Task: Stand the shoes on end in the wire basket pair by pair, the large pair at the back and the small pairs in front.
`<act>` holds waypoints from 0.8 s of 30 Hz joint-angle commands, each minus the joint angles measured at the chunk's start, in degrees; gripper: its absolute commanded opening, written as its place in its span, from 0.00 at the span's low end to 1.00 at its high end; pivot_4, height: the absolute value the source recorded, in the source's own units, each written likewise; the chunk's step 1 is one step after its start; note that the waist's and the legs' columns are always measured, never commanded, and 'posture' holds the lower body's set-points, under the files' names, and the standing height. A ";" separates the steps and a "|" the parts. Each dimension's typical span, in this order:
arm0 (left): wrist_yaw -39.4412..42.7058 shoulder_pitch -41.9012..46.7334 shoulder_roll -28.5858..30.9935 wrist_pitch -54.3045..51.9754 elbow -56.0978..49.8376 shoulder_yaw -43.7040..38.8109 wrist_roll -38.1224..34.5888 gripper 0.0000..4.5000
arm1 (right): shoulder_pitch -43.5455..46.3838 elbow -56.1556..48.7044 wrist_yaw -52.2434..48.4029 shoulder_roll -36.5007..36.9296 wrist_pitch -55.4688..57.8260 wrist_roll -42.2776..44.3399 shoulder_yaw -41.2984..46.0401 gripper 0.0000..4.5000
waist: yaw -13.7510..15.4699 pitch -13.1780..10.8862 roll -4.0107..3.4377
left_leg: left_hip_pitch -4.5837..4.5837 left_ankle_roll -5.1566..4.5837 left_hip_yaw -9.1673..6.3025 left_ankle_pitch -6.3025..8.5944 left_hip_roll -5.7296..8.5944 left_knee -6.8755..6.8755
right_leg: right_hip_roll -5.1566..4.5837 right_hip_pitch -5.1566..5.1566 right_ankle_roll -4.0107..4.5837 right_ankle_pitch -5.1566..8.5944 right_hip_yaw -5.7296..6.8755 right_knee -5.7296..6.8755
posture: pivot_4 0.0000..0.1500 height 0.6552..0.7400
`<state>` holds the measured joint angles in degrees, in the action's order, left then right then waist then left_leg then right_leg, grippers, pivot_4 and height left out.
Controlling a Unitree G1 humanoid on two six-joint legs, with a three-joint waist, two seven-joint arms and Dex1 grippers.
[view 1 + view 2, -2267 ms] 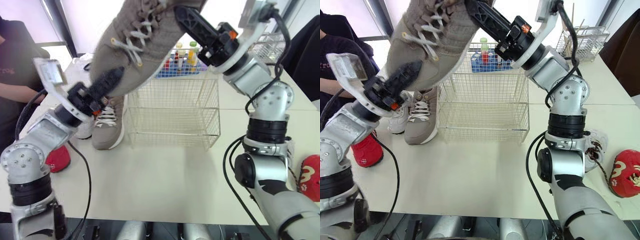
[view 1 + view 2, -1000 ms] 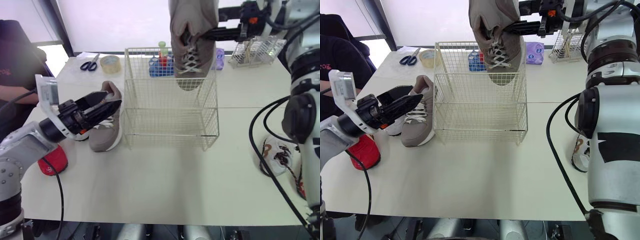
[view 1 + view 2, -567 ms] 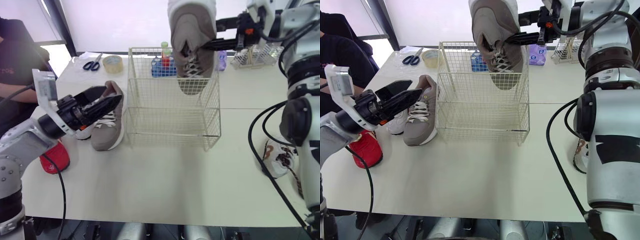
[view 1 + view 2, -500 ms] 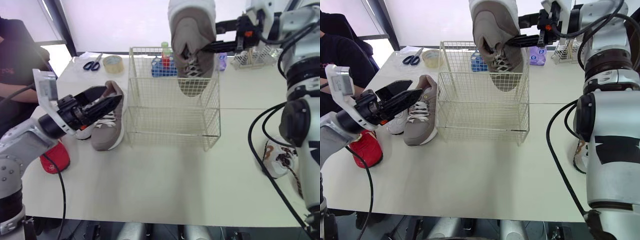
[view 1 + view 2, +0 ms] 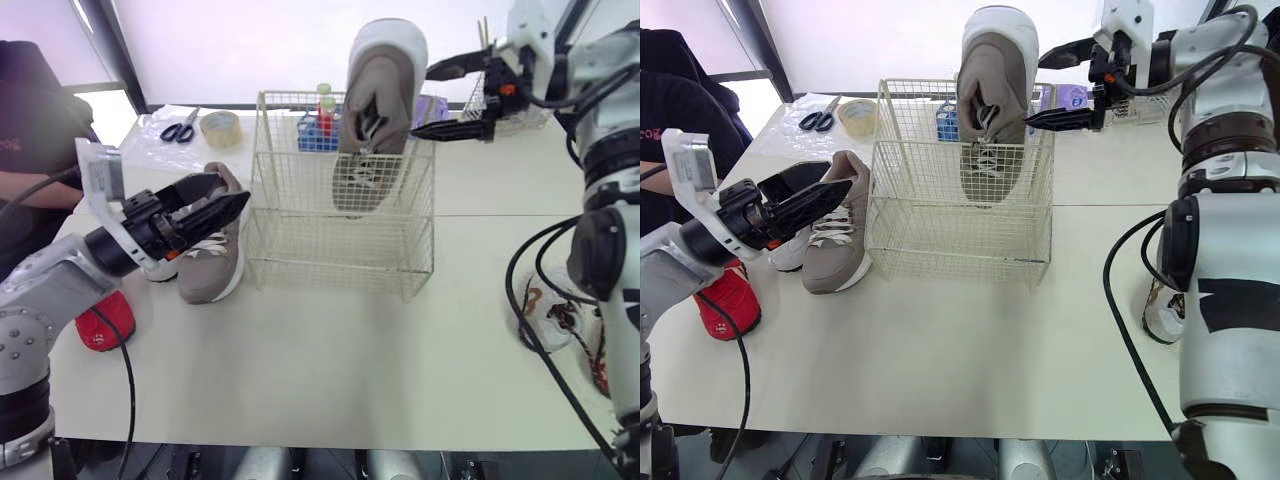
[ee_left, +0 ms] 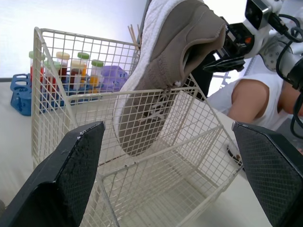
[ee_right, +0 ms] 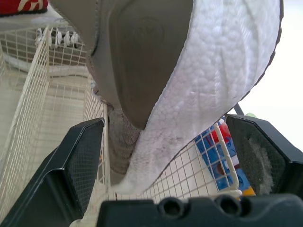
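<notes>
A large taupe shoe [image 5: 375, 110] with a white sole stands toe down inside the wire basket [image 5: 290, 215], toward its back right, with the heel above the rim. My right gripper [image 5: 428, 100] is open just right of the heel, its fingers [image 7: 78, 163] spread wide on either side of the sole [image 7: 199, 71]. The matching taupe shoe [image 5: 213, 262] lies on the table left of the basket. My left gripper [image 5: 225, 193] hovers open just above it, holding nothing.
A white shoe [image 5: 166, 266] and a red shoe [image 5: 100, 325] lie at the left; more shoes [image 5: 555, 310] sit at the right edge. Scissors [image 5: 182, 130], tape [image 5: 220, 127], a tube rack [image 5: 320, 130] and a wire rack [image 5: 505, 100] stand behind. A person [image 5: 30, 130] sits far left.
My right gripper has opened and let go of the large shoe, which has sunk lower, toe first, into the basket. The left gripper has hardly moved.
</notes>
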<state>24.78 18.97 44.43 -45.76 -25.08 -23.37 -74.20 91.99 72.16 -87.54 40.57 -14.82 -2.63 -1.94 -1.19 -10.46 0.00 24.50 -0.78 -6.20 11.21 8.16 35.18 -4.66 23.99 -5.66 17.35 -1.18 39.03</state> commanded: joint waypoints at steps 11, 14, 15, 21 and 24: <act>4.30 0.19 12.43 2.22 10.00 -6.81 13.99 1.00 | 1.99 -17.92 -3.78 5.45 15.32 14.28 8.80 1.00 | 0.05 -0.01 -0.02 | -0.01 0.00 0.00 0.01 0.00 -0.03 | 0.00 0.01 0.01 0.01 -0.03 0.01 | 1.00 1.00; 5.69 4.61 15.27 3.78 18.50 -3.07 20.76 1.00 | -3.92 -33.19 -4.73 3.49 27.62 22.38 10.53 1.00 | 0.17 0.02 -0.02 | -0.02 -0.11 0.00 0.07 -0.05 -0.08 | 0.01 0.07 0.03 0.01 -0.03 0.08 | 1.00 1.00; 6.65 6.54 15.59 4.38 21.29 -1.65 22.66 1.00 | -6.17 -38.48 -4.00 2.84 31.40 24.85 11.00 1.00 | 0.25 0.04 -0.01 | -0.04 -0.14 -0.04 0.09 -0.07 -0.09 | 0.03 0.04 0.04 0.02 0.01 0.09 | 1.00 1.00; 11.26 22.48 13.01 7.21 41.86 9.80 35.42 1.00 | -20.98 -67.48 4.45 -2.98 47.97 37.85 10.42 1.00 | 0.90 0.10 0.09 | -0.03 -0.19 -0.08 0.11 -0.06 0.09 | 0.02 -0.06 0.03 -0.01 0.08 0.10 | 1.00 1.00; 14.39 30.96 9.93 8.07 53.83 13.89 40.41 1.00 | -26.07 -76.07 8.45 -4.86 52.04 41.52 9.48 1.00 | 0.79 0.09 0.10 | 0.00 -0.15 -0.09 0.07 -0.03 0.13 | 0.00 -0.04 0.02 -0.02 0.10 0.16 | 1.00 1.00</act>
<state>37.43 47.65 54.20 -39.14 24.74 -10.39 -36.54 65.25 0.91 -81.25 35.18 35.54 35.92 6.44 -0.41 -10.36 0.10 24.54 -0.92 -6.28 11.28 8.14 35.37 -4.66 23.95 -5.65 17.32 -1.08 39.18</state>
